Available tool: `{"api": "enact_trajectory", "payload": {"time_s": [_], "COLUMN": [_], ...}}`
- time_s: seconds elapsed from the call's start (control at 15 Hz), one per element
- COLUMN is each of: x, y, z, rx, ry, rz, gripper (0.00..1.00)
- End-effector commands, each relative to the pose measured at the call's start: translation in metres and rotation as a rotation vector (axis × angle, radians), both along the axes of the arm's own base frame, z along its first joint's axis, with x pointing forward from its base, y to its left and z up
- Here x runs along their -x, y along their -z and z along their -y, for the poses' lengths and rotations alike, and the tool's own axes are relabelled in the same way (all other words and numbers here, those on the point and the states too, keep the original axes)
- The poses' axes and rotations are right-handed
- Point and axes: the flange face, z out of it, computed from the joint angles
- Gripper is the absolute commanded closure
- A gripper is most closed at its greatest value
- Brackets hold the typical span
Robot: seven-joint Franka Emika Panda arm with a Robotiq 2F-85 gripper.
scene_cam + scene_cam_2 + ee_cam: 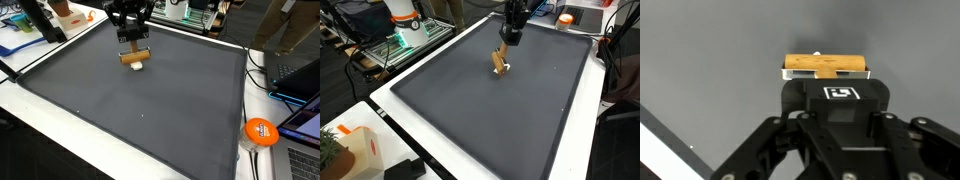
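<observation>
Arm: a single arm reaches in over the far part of the mat, wrist pointing down, in both exterior views.

Jaws: pinching the handle of the wooden roller [825, 66], as the wrist view shows. The roller lies level across the grip, long side crosswise to the wrist.

Wooden roller: seen in both exterior views [135, 60] [499, 66] directly under the wrist, over the dark grey mat [150, 115] and towards its far edge. A small pale part shows beneath the roller in an exterior view [138, 69]; what it is cannot be told. The roller hangs above the mat; how far above cannot be told.

Mat: covers most of the white bench [55, 125], whose bare border runs round it [430, 140].

Surroundings: a jar with an orange lid stands on the bench border beside the mat's near corner, well apart from the roller. An orange-and-white box [355, 150] stands off the mat at the near corner in an exterior view.
</observation>
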Motion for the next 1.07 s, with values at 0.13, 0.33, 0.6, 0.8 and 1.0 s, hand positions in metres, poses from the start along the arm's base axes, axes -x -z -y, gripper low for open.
{"api": "enact_trajectory", "payload": {"time_s": [0.13, 0.33, 0.6, 0.8, 1.0], "x": [-0.007, -0.009, -0.012, -0.014, 0.001], "y": [0.010, 0.008, 0.011, 0.003, -0.055], "z": [-0.007, -0.012, -0.017, -0.018, -0.006], "rx": [-0.010, -0.031, -0.045, -0.066, -0.110], "ry": [-0.025, -0.043, -0.067, -0.052, 0.062], "rz": [0.014, 0.030, 0.046, 0.078, 0.167], "gripper": [0.78, 0.78, 0.78, 0.78, 0.78]}}
